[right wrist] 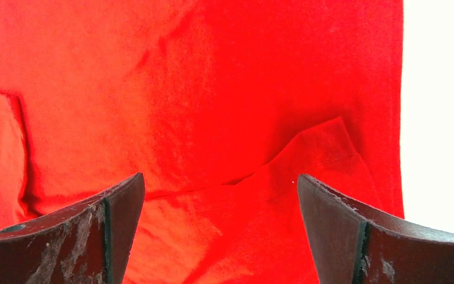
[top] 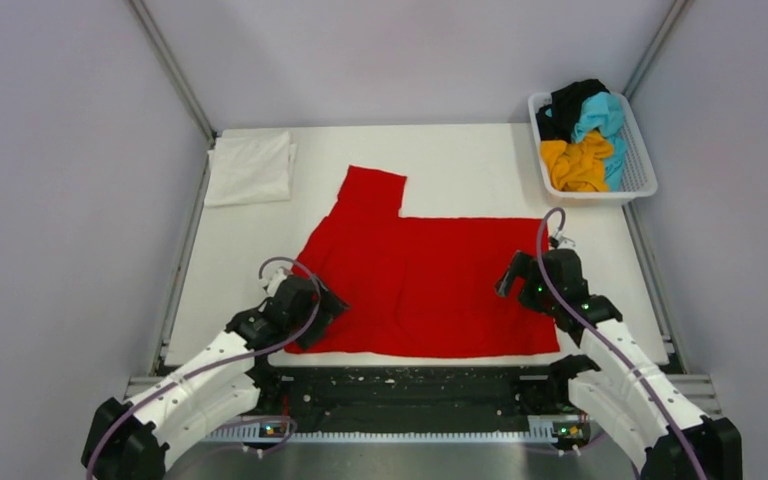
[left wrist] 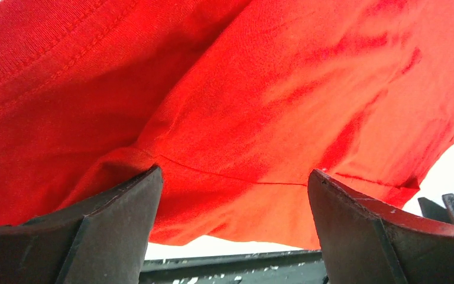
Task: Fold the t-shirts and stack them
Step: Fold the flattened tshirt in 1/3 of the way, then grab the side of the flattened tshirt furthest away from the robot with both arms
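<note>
Left tool (left wrist: 233,174) and right tool (right wrist: 220,177): both wide, holding nothing, low over left and right ends of red t-shirt (top: 430,290), spread on tabletop (top: 480,160). Probably starting its fold; next calls for pinching cloth. Counted: 1 red, 1 folded white t-shirt (top: 250,168), 3 in basket (top: 640,185): black t-shirt (top: 570,100), turquoise t-shirt (top: 600,115), orange-yellow t-shirt (top: 575,165).

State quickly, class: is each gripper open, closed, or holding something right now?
Left gripper: open, nothing gripped, above the red t-shirt.
Right gripper: open, nothing gripped, above the same shirt.
</note>
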### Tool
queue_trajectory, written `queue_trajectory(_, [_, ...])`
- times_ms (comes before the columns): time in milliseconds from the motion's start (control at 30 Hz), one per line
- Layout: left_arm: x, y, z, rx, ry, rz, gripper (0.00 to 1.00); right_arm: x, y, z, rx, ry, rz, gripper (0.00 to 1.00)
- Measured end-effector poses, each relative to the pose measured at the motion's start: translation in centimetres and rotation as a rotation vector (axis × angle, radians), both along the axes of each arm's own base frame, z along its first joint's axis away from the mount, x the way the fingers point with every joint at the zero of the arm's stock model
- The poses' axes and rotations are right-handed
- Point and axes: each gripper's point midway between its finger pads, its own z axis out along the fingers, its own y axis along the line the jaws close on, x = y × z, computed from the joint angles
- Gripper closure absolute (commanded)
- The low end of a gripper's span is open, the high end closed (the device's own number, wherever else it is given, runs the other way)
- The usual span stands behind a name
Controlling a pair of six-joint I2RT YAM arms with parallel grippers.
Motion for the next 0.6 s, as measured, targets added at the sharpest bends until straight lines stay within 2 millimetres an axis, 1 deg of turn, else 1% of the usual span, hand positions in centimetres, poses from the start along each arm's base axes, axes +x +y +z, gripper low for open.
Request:
queue_trajectory(100, [-1.1, 0.6, 0.0, 0.006, 0.029, 0.004, 0.01, 0.5, -0.2, 0.6, -0.013, -0.014, -0.005, 0.01])
queue_trajectory(167, [-2.0, 1.5, 0.1, 0.048, 0.058, 0.006, 0.01, 0.9, -0.4, 1.1, -0.024, -0.030, -0.014, 0.01])
queue_trajectory(200, [-2.1, 1.9, 0.4, 0.065, 0.061, 0.006, 0.01, 1.1, -0.5, 1.4, -0.030, -0.039, -0.018, 0.01])
queue_trajectory(267, [-1.5, 2.2, 1.8, 0.107, 0.027, -0.013, 0.01, 1.7, -0.9, 2.1, -0.047, -0.061, -0.037, 0.01])
queue_trajectory(333, [0.2, 2.1, 3.9, 0.149, -0.037, -0.038, 0.01, 2.3, -1.5, 2.8, -0.073, -0.074, -0.066, 0.01])
queue_trajectory(400, [3.0, 1.6, 7.1, 0.204, -0.120, -0.062, 0.01, 3.1, -1.9, 3.6, -0.098, -0.083, -0.093, 0.01])
queue_trajectory(467, [6.6, 0.9, 10.3, 0.272, -0.188, -0.070, 0.01, 4.3, -2.2, 4.6, -0.121, -0.089, -0.117, 0.01])
queue_trajectory(500, [8.9, 0.5, 12.0, 0.301, -0.222, -0.067, 0.01, 4.8, -2.3, 4.9, -0.128, -0.090, -0.124, 0.01])
queue_trajectory(533, [11.1, 0.2, 13.1, 0.326, -0.243, -0.059, 0.01, 5.3, -2.3, 5.2, -0.136, -0.089, -0.130, 0.01])
queue_trajectory(567, [14.2, -0.2, 14.2, 0.353, -0.258, -0.053, 0.01, 5.8, -2.4, 5.4, -0.145, -0.083, -0.136, 0.01])
queue_trajectory(600, [16.8, -0.3, 14.7, 0.371, -0.265, -0.042, 0.01, 6.2, -2.4, 5.4, -0.154, -0.078, -0.142, 0.01])
